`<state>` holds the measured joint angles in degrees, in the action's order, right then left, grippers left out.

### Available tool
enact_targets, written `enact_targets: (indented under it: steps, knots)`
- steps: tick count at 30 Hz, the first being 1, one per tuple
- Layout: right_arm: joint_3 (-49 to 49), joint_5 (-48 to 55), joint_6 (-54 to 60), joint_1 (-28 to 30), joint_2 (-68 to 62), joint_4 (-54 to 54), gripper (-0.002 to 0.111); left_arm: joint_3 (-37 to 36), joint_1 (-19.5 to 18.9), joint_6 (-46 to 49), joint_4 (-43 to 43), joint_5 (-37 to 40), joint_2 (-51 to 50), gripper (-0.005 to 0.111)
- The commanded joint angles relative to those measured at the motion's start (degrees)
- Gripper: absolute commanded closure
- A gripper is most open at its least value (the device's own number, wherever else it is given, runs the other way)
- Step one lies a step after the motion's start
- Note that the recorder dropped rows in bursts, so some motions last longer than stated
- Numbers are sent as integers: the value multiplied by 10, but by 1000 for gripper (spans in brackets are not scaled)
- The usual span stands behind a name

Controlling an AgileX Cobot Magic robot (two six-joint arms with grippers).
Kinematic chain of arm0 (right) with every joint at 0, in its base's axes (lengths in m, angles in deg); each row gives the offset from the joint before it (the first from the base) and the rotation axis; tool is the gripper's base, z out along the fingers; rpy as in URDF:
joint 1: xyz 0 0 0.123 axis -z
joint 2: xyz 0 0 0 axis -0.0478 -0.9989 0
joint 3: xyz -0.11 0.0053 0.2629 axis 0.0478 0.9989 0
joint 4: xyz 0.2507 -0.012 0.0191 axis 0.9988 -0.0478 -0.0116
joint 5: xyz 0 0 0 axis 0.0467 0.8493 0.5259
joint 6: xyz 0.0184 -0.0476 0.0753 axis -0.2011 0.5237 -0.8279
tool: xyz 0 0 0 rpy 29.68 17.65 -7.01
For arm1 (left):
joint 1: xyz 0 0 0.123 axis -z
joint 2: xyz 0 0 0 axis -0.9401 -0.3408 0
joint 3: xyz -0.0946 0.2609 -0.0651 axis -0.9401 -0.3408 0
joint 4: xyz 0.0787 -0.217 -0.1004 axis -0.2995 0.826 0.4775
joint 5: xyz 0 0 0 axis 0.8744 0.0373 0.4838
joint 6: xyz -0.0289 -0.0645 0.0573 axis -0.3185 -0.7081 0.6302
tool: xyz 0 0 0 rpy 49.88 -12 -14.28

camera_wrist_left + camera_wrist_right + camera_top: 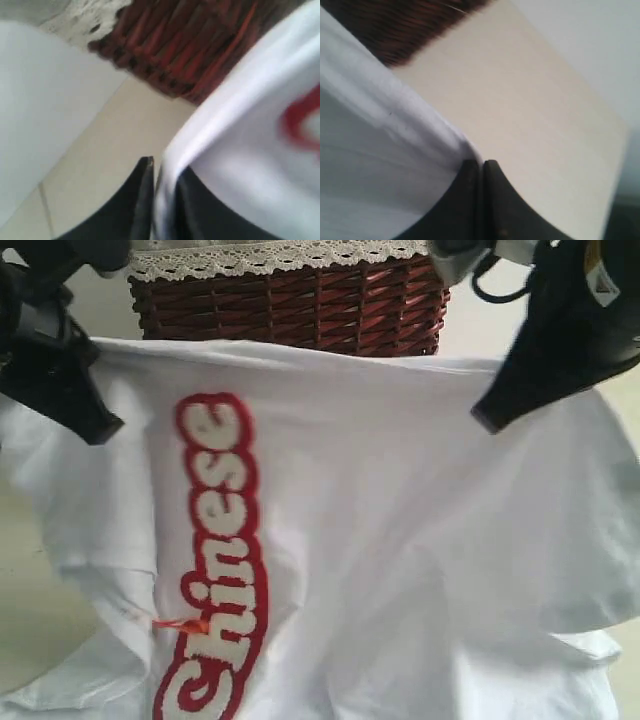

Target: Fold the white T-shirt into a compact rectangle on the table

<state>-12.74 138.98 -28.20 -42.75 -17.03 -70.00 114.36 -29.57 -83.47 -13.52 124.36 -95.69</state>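
My left gripper (161, 176) slightly open and right gripper (479, 167) clamped tight on white T-shirt (400, 540) edge; stretched between them, I reckon for clean fold

The black two-fingered right gripper (479, 164) has its tips pressed together on the rolled edge of the white cotton T-shirt (375, 160). Next to the cloth is the pale beige matte table (520, 110). A blurred dark red-brown wicker basket (395, 25) stands farther off.

White T-shirt (400, 540), red-outlined white lettering (215, 540), dark red wicker basket (290, 305), cream table (30, 620)
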Motion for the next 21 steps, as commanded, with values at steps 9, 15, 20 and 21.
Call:
enact_targets:
  steps: [9,15,20,21]
  knots:
    - [5,57,-33,15,5,-116,52,-3,-1,-94,-69,138,30,54]
    - [5,64,-56,15,5,-102,48,-4,79,98,270,72,45,73]
    - [5,55,-20,14,8,-7,63,-51,91,372,583,43,-22,87]
    - [5,57,-18,14,8,-3,69,-57,91,372,579,40,-44,92]
